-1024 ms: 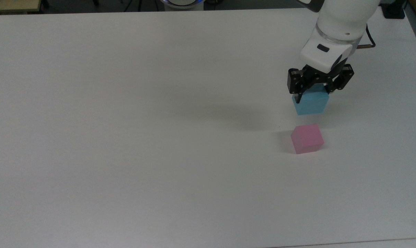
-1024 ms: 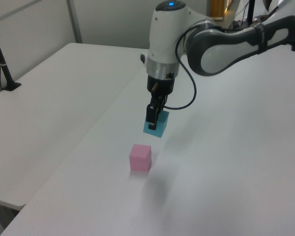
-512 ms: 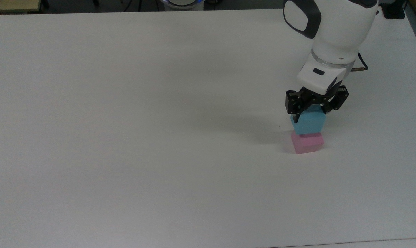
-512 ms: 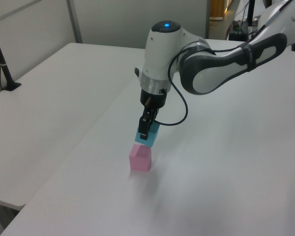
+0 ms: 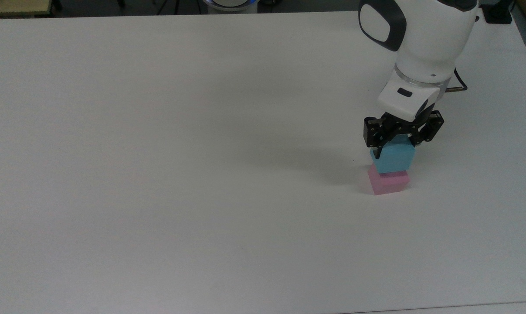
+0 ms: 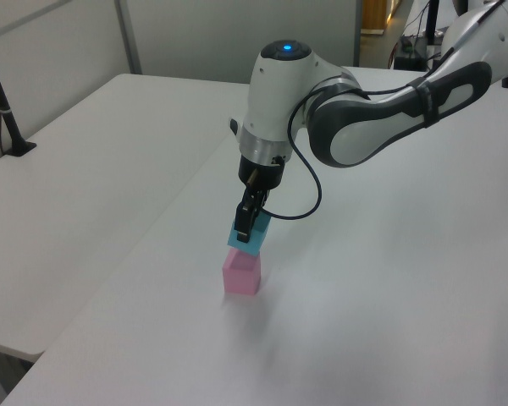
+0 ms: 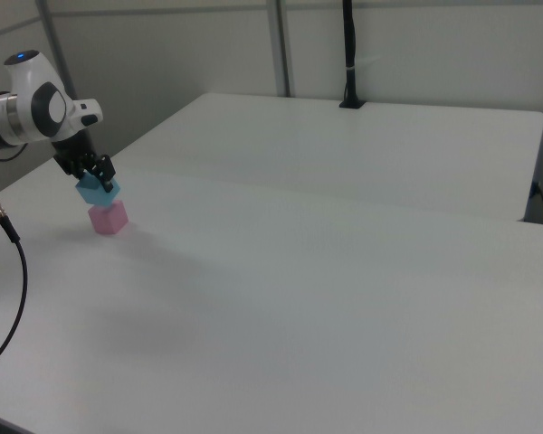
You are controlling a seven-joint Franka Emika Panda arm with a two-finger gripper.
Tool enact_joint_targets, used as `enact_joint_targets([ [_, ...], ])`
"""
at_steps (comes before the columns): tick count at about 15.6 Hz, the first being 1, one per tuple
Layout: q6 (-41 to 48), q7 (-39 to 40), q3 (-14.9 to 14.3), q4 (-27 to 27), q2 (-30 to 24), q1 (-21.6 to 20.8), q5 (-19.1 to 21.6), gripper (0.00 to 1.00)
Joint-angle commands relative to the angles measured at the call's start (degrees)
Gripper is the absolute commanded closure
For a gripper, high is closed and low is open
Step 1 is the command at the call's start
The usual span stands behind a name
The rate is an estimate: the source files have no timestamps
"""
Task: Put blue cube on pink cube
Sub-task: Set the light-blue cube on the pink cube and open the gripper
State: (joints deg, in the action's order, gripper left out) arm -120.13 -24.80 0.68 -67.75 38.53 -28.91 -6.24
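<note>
Two white tabletops (image 6: 389, 279) meet at a seam in the left view, bare around my work; a black post (image 7: 349, 54) stands at the far table's back edge, toward 12 o'clock in the right view. My white arm (image 5: 424, 48) comes down from 1 o'clock in the top view, wrist tipped slightly, a black cable (image 6: 309, 190) looping beside it. My gripper (image 5: 398, 138) pinches the blue cube (image 5: 393, 159) between both fingers. The blue cube sits tilted just over the pink cube (image 5: 387, 183), at 3 o'clock on the table; whether they touch I cannot tell.
</note>
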Motion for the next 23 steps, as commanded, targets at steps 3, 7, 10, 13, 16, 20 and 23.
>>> enact_joint_targets([
  [3,-2.2,0.9,-0.1,1.0,1.8,-0.6,-1.8,0.60],
  [7,-2.7,0.9,-0.1,1.0,2.3,-0.9,-1.8,0.45],
  [10,-2.7,0.7,0.1,1.0,2.4,-0.9,-1.8,0.32],
  [13,-2.7,0.1,0.0,1.0,2.5,-1.5,-2.0,0.00],
  [16,-2.7,-0.3,0.1,0.9,3.0,-1.8,-3.8,0.00],
  [20,-2.7,-0.5,0.1,1.0,2.8,-1.7,-4.0,0.00],
  [23,-1.5,-0.5,0.2,0.8,0.1,-1.8,-3.9,0.00],
])
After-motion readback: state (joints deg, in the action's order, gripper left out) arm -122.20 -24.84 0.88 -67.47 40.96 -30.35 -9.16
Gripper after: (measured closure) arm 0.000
